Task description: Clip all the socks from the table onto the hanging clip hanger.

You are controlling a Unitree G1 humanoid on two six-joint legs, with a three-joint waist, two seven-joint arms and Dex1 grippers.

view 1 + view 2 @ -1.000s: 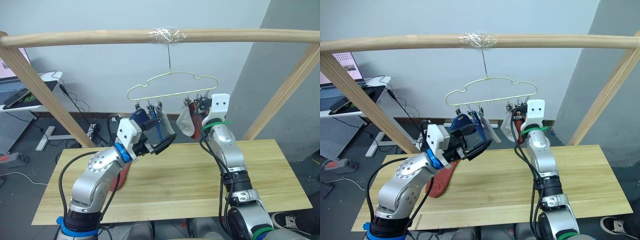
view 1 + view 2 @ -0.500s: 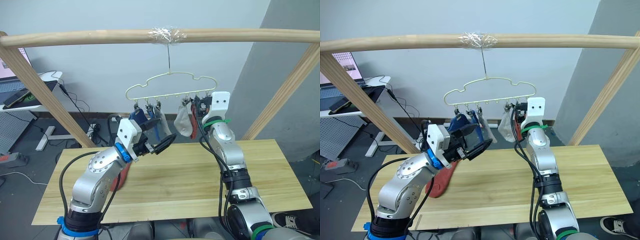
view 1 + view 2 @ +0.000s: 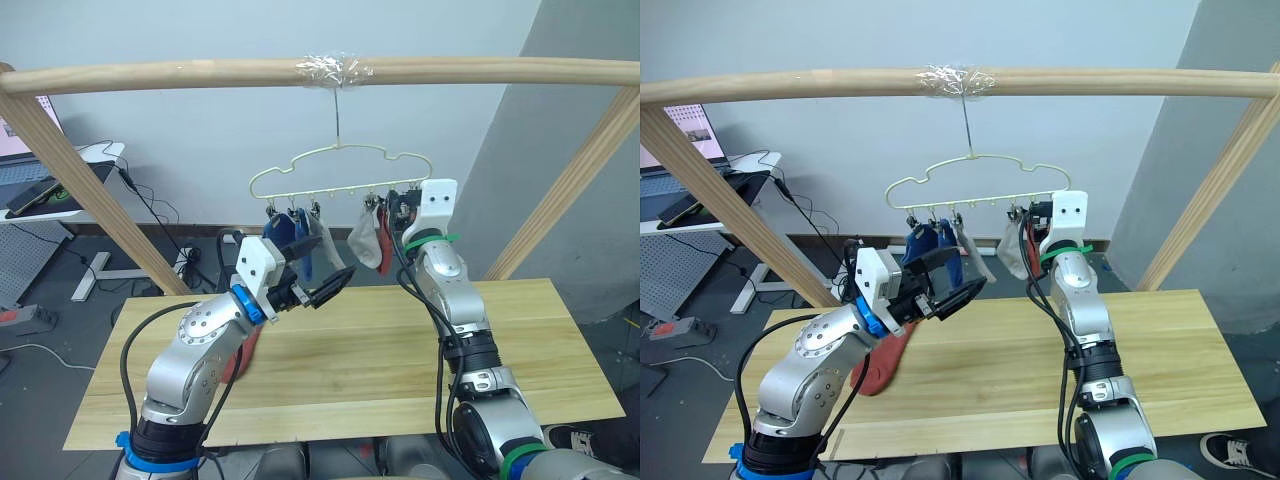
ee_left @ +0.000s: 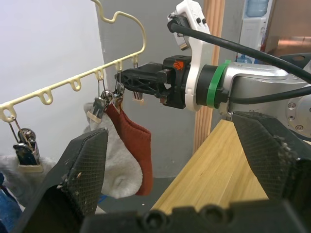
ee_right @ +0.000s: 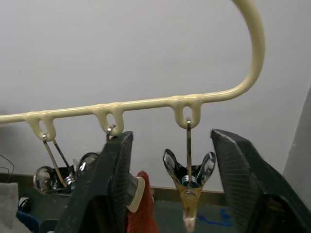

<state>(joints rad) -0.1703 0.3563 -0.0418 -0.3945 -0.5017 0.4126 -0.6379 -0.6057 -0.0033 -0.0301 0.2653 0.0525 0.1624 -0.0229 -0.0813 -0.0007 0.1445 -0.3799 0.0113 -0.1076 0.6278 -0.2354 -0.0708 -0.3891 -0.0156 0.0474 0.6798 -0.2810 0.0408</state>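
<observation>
At the clip hanger [image 5: 146, 103], right gripper [image 5: 187, 194] partly open around an empty clip [image 5: 188, 174]; left gripper [image 3: 318, 283] open, empty; a rust-red sock [image 3: 883, 362] at the table's [image 3: 1040, 370] 9 o'clock side.

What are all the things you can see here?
wooden pole: one, pale wood, across the top.
clip hanger: one, pale yellow, hanging from the pole.
blue socks: two, it seems, clipped at the hanger's left end.
grey socks: two, clipped, one beside the blue, one beside the red.
hanging red sock: one, rust-red, clipped near the right end.
empty clip: one, metal, at the right end.
table: one, light wood.
loose red sock: one, on the table.
left gripper: fingers open, empty.
right gripper: fingers open either side of the empty clip.
</observation>
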